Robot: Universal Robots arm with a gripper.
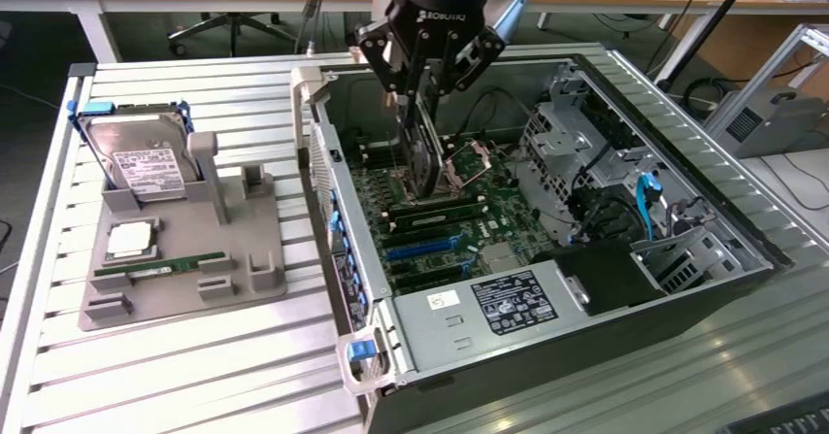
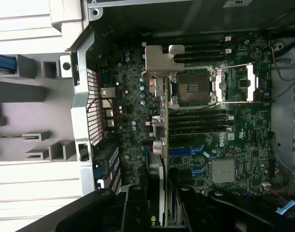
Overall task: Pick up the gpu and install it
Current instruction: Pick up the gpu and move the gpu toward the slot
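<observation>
**GPU [image 1: 421, 152] clamped on edge inside open PC case**

GPU = thin flat green card w/ black cooler and silver metal end bracket. It hangs from the black two-finger gripper [image 1: 422, 86], fingers pinched on both faces of the card's upper end. The bracket is at the end far from the fingers.

In the wrist view the card [image 2: 159, 130] shows edge-on, running from the gripper [image 2: 161, 212] out toward the square metal CPU socket [image 2: 193, 87]. The bracket sits just beside the socket's corner.

The card's low end is inside the black-and-silver tower case [image 1: 647, 288], which lies on its side w/ the panel off. It is over the green motherboard [image 1: 499, 225], near the middle. Can't tell if it touches the board.

The case sits by the exterior view's right edge of the pale slatted table [image 1: 194, 376]. Toward the exterior view's left edge is a grey moulded parts holder [image 1: 247, 230]. On it:
- boxy hard drive w/ white label [image 1: 143, 167], at the far corner
- small square silver CPU chip [image 1: 130, 240]
- narrow green RAM stick [image 1: 162, 264], near the front edge
</observation>
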